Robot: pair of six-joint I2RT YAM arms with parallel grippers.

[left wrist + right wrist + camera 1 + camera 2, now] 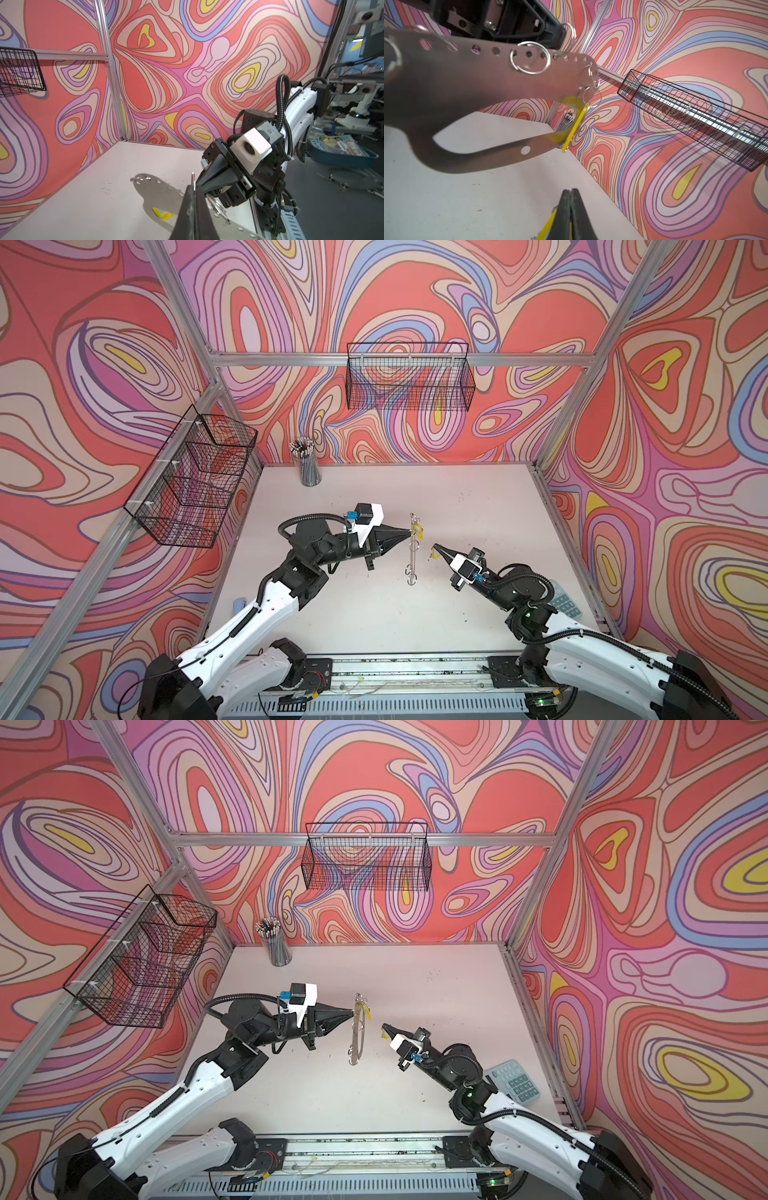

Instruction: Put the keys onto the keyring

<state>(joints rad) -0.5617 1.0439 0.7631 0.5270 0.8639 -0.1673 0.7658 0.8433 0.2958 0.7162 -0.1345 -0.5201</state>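
Status: about half done, by my read. Left gripper (409, 533) was pressed shut on the holed edge of the keyring (411, 560), holding it edge-up in the air over mid-table, its long axis running near to far. Couldn't tell whether it bit the plate itself or one of the wire rings.

One yellow tag (576, 124) hung from a small ring at the keyring's far end, so that key looked to be on. Its blade wasn't resolvable.

Right gripper (434, 548) sat just right of the keyring, not touching it, pinching the second yellow tag (548, 225). That one wasn't threaded yet. What's left: get its ring onto a free wire ring (530, 58) along the holed edge. Fiddly, as both parts hang loose.

Surface: table (374, 614) was pale and matte, with a few dark specks and scuffs. Pencil cup (309, 468) stood far left. Calculator (567, 605) lay near right, partly behind the right arm.

Room: swirl-print walls (83, 344) in red, pink, lilac and yellow on an aluminium frame (374, 359). There was a wire basket on the left wall (195, 481) and another on the far wall (409, 377), with nothing seen in either.
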